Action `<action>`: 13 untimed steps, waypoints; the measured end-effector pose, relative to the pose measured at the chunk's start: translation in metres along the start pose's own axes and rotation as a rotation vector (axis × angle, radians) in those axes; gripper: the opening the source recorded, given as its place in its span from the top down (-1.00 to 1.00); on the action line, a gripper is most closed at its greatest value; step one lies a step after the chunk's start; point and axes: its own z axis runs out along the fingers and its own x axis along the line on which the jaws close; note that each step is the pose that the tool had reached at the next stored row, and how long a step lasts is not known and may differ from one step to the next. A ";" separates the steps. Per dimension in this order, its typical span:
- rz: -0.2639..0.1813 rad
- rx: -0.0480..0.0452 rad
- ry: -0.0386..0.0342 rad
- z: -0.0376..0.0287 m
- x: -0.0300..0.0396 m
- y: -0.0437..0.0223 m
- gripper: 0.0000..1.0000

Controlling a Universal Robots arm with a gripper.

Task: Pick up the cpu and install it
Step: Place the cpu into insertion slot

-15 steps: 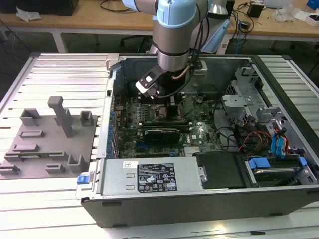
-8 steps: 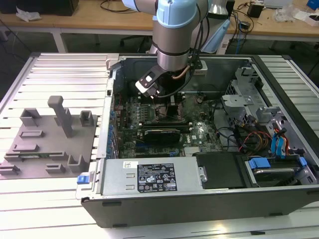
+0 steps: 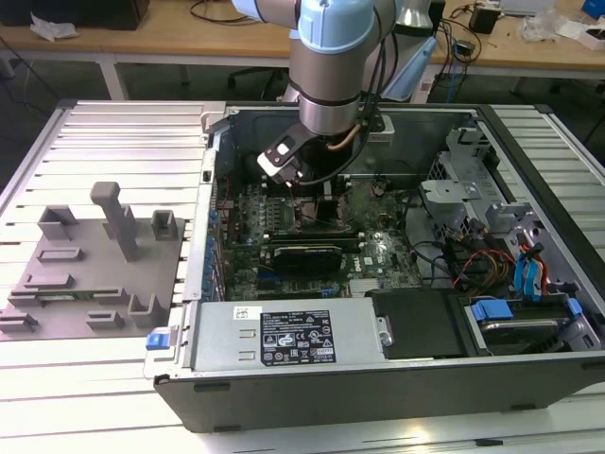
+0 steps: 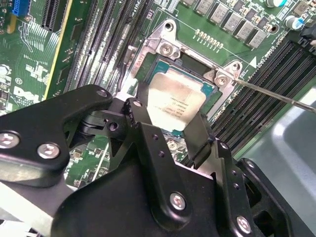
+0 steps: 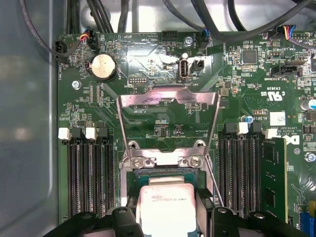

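cpu (image 4: 175,101) is sitting in or just over the open socket (image 4: 163,49) on the motherboard (image 5: 247,103), can't tell if seated, with the gripper (image 4: 172,123) clamping its two opposite edges inside the computer case (image 3: 397,397).

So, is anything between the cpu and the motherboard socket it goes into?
Nothing visible. The silvery square cpu sits between the fingers of the gripper at the opening of the metal-framed socket. The socket's steel hold-down plate is swung open, clear of that opening. I cannot tell whether the cpu is fully seated.
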 end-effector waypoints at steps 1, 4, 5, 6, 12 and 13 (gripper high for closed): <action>0.001 -0.0001 0.0001 0.0000 0.0000 0.0003 -0.07; 0.004 -0.0003 0.0002 0.0001 0.0001 0.0006 -0.07; 0.004 -0.0001 0.0001 0.0000 0.0000 0.0006 -0.07; 0.004 -0.0001 0.0001 0.0000 0.0000 0.0006 -0.07; 0.004 -0.0003 0.0004 -0.0024 0.0001 0.0008 -0.07; 0.005 -0.0003 0.0003 -0.0025 0.0001 0.0007 -0.07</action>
